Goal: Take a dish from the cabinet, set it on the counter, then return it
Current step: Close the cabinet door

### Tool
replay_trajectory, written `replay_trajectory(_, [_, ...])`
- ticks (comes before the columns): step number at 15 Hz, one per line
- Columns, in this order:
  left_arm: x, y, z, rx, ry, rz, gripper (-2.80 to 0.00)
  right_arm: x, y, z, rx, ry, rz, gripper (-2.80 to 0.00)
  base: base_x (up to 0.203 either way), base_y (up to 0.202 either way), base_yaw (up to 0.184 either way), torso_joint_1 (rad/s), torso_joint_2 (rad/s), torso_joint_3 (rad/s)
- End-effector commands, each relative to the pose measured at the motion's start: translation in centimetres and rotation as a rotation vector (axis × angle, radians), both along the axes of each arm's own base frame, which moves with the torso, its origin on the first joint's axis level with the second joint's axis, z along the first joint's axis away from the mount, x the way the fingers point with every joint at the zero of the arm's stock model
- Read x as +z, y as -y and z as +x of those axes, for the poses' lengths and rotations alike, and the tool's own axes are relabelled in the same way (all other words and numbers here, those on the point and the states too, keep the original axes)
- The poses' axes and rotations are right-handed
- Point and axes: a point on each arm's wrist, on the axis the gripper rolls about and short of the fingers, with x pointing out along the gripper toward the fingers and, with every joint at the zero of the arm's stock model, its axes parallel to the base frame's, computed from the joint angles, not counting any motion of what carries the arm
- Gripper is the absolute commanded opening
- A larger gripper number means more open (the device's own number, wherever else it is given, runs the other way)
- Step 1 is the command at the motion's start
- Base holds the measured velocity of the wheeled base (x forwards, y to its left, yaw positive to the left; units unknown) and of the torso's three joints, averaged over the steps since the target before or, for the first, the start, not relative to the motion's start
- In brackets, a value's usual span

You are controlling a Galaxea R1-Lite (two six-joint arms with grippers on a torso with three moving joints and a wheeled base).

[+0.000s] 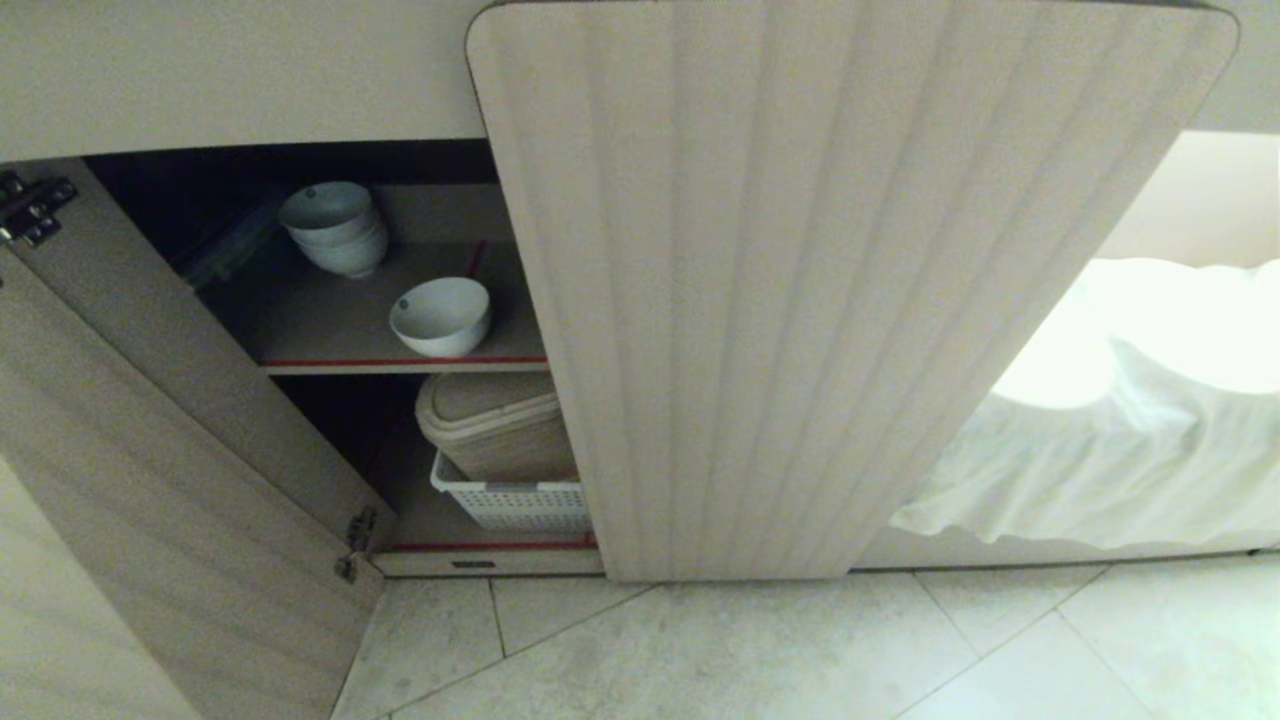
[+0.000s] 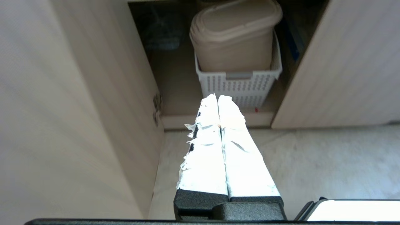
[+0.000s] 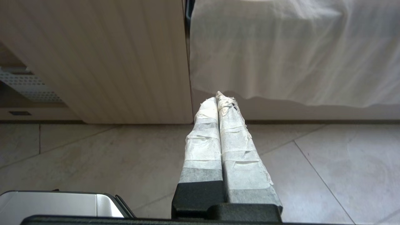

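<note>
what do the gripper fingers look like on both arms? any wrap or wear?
Left gripper: long tapered fingers wrapped in white tape, frayed and torn along one edge, black base. Right gripper: same shape, white tape in overlapping bands, ragged at the tips, black base.

dish [image 1: 440, 316]: white bowl, upright | cabinet [image 1: 840, 300] upper shelf, front edge

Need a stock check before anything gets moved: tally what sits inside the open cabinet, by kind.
Single white bowl, front of upper shelf: 1
Stack of white bowls, back of upper shelf: 1 stack, number of bowls in it unclear
Beige lidded bin, lower shelf: 1
White slotted basket holding the bin: 1
Total: 4 items, counting the stack as one
</note>
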Motion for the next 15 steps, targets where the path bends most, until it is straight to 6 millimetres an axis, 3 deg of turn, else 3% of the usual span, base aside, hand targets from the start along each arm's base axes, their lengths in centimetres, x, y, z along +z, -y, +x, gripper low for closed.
replay_trajectory(1, [0.00, 0.00, 0.00, 0.001, 0.000, 0.000, -2.80, 0.00, 0.00, 0.00, 0.001, 0.000, 0.000, -2.80, -0.191, 0.000, -0.004, 0.002, 0.00, 0.007])
replay_trajectory(15, [0.00, 0.00, 0.00, 0.001, 0.000, 0.000, -2.80, 0.00, 0.00, 0.00, 0.000, 0.000, 0.000, -2.80, -0.193, 0.000, -0.001, 0.002, 0.00, 0.001])
